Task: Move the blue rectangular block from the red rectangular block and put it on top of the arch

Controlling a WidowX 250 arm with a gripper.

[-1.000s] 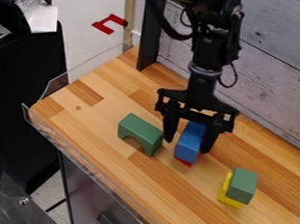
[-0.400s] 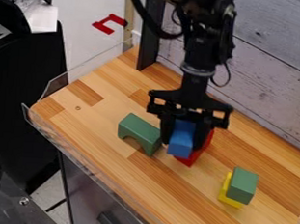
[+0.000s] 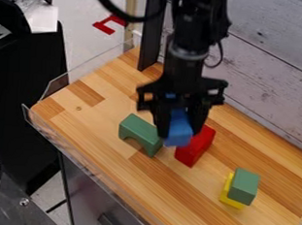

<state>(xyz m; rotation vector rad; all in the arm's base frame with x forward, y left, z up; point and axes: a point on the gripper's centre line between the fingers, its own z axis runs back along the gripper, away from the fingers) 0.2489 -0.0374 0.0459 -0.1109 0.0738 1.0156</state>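
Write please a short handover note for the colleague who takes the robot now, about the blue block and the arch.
Gripper: closed on the blue block, hanging between the arch and the red block in this view.
Arch: green, upright on the wooden table.
Red block: on the table, right of the arch in the view.
Done: blue block grasped and, it appears, lifted off the red one.
Left: bring it over the arch, lower it on top, release, back away.
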